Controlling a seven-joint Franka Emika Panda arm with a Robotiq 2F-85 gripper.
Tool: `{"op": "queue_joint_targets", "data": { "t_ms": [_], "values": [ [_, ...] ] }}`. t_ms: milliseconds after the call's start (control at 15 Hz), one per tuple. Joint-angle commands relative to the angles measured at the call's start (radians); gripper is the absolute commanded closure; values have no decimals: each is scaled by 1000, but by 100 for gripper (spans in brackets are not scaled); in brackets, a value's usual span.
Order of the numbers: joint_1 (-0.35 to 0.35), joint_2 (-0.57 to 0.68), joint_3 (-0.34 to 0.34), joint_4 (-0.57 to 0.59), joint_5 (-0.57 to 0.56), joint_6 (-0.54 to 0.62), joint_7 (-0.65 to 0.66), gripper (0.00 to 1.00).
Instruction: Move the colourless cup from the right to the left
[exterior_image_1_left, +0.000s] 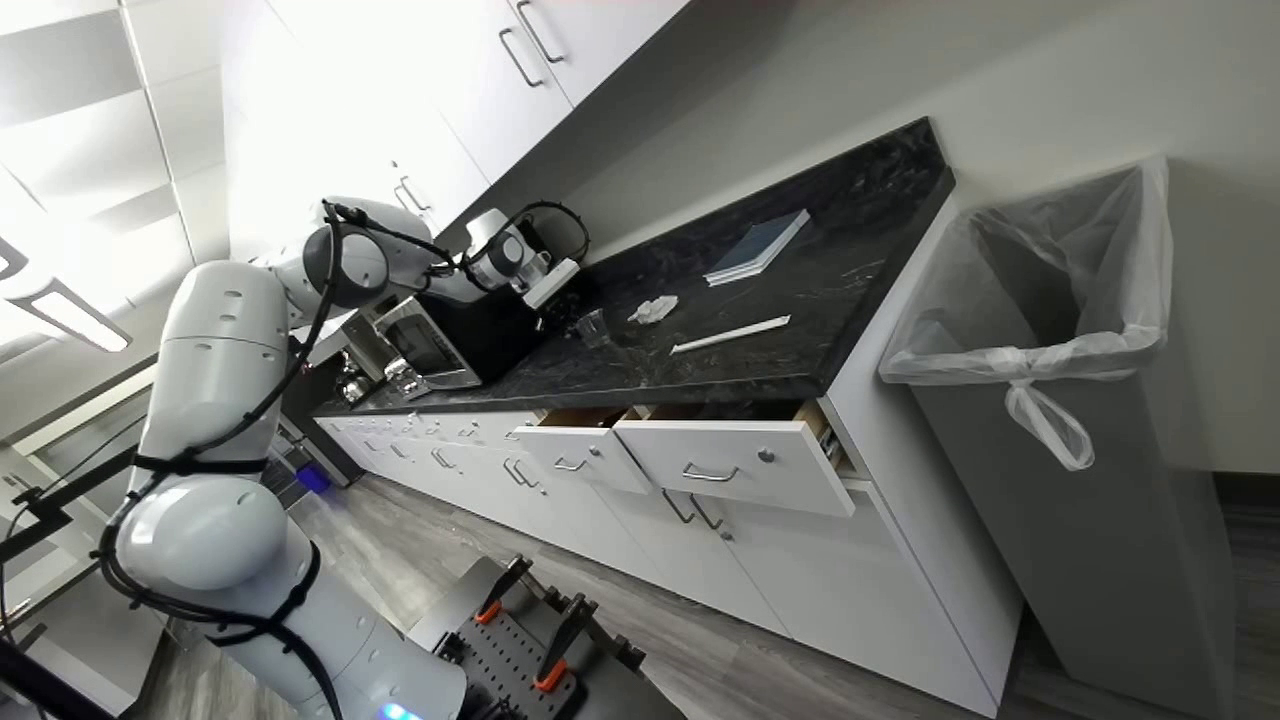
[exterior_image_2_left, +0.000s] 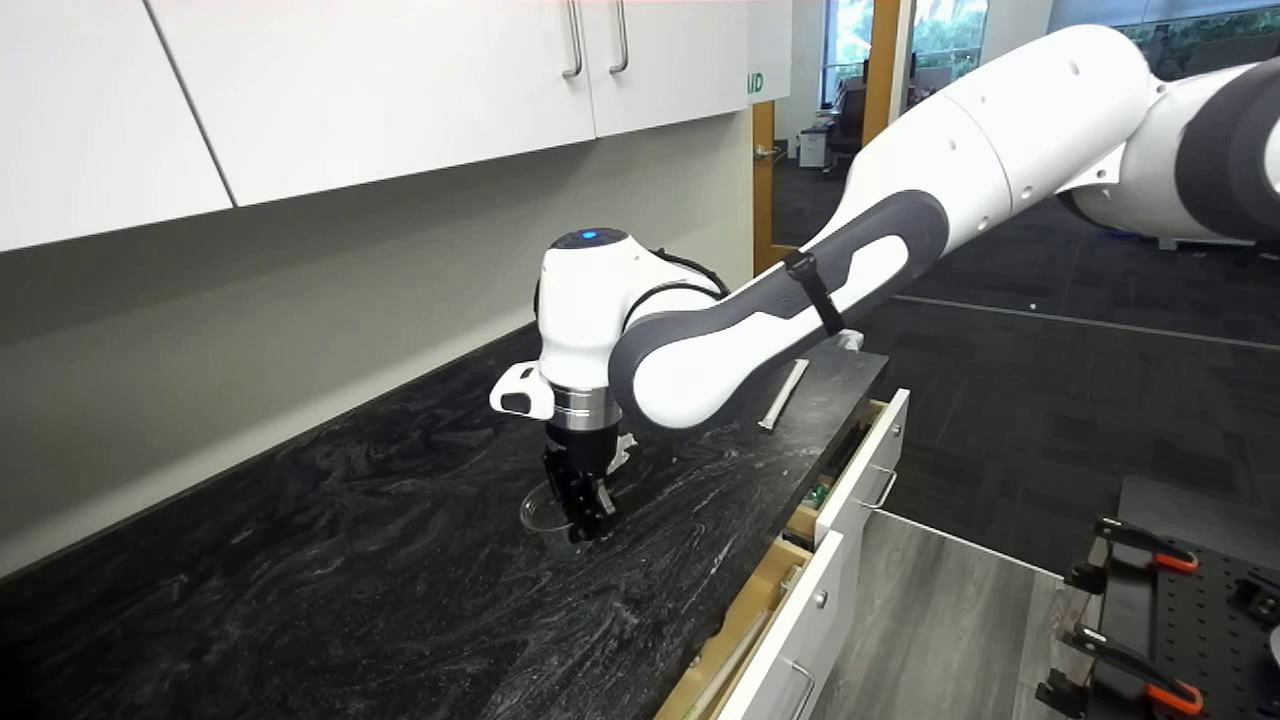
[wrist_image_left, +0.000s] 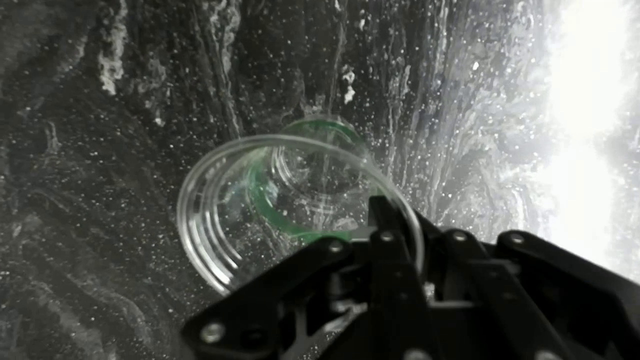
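Remotely, I hold the colourless cup (wrist_image_left: 295, 200) by its wall, the jaws of my gripper (wrist_image_left: 402, 216) nearly together, between wall-side and drawer-side edges of the dark counter (exterior_image_2_left: 350, 580); a white strip (exterior_image_2_left: 785, 395) lies toward the end corner, two drawers (exterior_image_1_left: 755, 475) open below.

A lamp (exterior_image_1_left: 82, 314) shines very bright in an exterior view. White glare hides part of the surface (wrist_image_left: 210, 75) in the wrist view.

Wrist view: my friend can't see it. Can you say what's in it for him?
A black gripper pinches one side of a clear cup with a green band. Behind the cup is a dark counter with pale streaks, and bright glare covers part of the right side.
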Motion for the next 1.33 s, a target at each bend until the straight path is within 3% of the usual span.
{"op": "queue_joint_targets", "data": {
  "t_ms": [0, 600, 800, 1267],
  "values": [
    [2, 27, 13, 49, 8, -17, -44, 68],
    [70, -94, -5, -10, -37, -32, 15, 3],
    [93, -212, -27, -82, -69, -35, 125, 0],
    [28, -455, -3, -202, 91, -399, 346, 0]
  ]
}}
